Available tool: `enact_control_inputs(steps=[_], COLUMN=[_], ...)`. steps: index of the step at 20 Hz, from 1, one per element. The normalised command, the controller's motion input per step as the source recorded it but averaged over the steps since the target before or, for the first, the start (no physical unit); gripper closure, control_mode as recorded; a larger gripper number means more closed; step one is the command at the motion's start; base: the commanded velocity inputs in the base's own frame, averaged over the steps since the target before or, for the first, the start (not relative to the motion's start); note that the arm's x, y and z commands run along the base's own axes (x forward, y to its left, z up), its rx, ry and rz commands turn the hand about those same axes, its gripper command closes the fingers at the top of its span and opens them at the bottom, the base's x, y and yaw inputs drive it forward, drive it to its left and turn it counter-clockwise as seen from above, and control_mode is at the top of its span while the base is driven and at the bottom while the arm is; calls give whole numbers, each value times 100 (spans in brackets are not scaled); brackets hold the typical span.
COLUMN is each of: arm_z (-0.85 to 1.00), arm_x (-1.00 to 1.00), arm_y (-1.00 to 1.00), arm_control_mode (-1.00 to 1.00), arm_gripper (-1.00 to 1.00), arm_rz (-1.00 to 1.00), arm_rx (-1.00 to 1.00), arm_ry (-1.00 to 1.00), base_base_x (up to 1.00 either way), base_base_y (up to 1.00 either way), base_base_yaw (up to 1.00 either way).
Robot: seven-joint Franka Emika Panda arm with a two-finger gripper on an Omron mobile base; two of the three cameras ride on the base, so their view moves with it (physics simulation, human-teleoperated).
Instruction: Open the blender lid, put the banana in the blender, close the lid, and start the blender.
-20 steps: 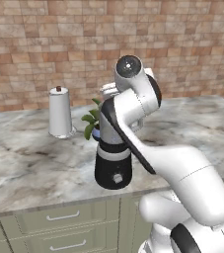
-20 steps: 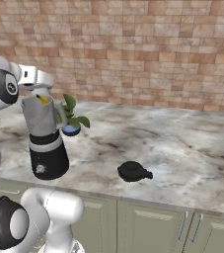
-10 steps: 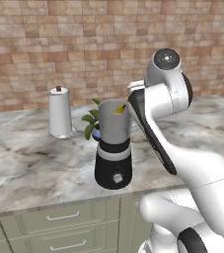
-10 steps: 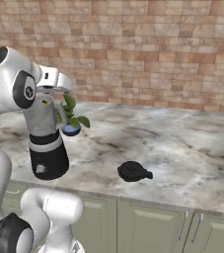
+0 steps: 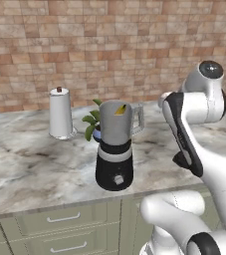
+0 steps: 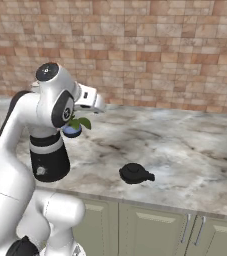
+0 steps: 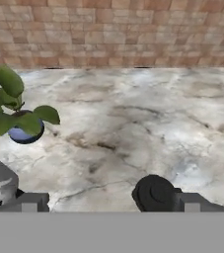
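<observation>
Marble table (image 6: 185,150) held the blender (image 5: 115,145) with the banana (image 5: 119,110) inside; the blender lid (image 6: 135,173) lay off near its front edge, claw (image 7: 108,200) apart and empty.

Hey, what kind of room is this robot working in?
It looks like a kitchen. A marble counter runs along a brick wall with drawers underneath, and a blender with a banana in its jar stands on it beside a potted plant.

Your white Franka arm is folded high, elbow up, its two-finger gripper (image 7: 111,201) spread wide with nothing between the dark fingertips (image 7: 33,201), pointing forward and down.
</observation>
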Motion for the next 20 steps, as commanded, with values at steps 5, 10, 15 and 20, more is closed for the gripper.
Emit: enact_control_inputs(steps=[5, 10, 15, 20], arm_z=[-25, -43, -71, -87], arm_x=[0, 0, 0, -1], arm_y=[-75, -35, -14, -31], arm_control_mode=[-100, -100, -100, -100], arm_gripper=[-100, -100, -100, -100], arm_rz=[0, 0, 0, -1], arm_rx=[0, 0, 0, 0], arm_ry=[15, 24, 24, 13], base_base_x=[0, 0, 0, 0], base_base_y=[0, 0, 0, 0], base_base_yaw=[0, 0, 0, 0])
